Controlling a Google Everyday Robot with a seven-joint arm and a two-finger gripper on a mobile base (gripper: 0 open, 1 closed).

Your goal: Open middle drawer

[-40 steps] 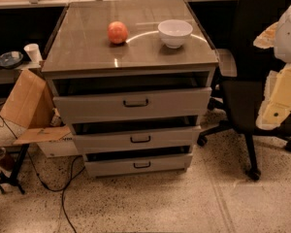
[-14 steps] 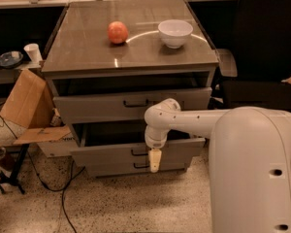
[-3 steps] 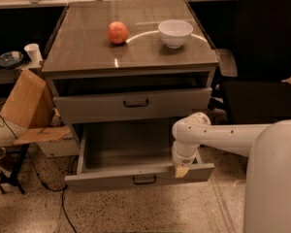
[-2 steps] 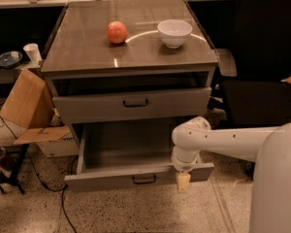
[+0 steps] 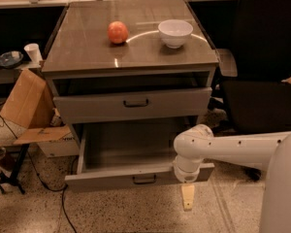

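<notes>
The middle drawer (image 5: pixel 131 147) stands pulled far out of the grey cabinet (image 5: pixel 131 57). Its plain grey inside shows, and its front with the small dark bar handle (image 5: pixel 144 179) faces me low down. My gripper (image 5: pixel 187 198) hangs from the white arm (image 5: pixel 233 147) in front of the drawer's right front corner, pointing down at the floor, just below the drawer front and holding nothing that I can see. The taller top drawer (image 5: pixel 133 103) above is slightly ajar. The lowest drawer is hidden under the open one.
A red apple (image 5: pixel 118 32) and a white bowl (image 5: pixel 175 32) sit on the cabinet top. A black office chair (image 5: pixel 266 62) stands close on the right. A cardboard box (image 5: pixel 29 106), a black stand (image 5: pixel 9 176) and a floor cable (image 5: pixel 63 208) are at the left.
The middle drawer went from nearly shut to pulled far out. In the last second my gripper dropped from the drawer's right front edge to below it, towards the floor.
</notes>
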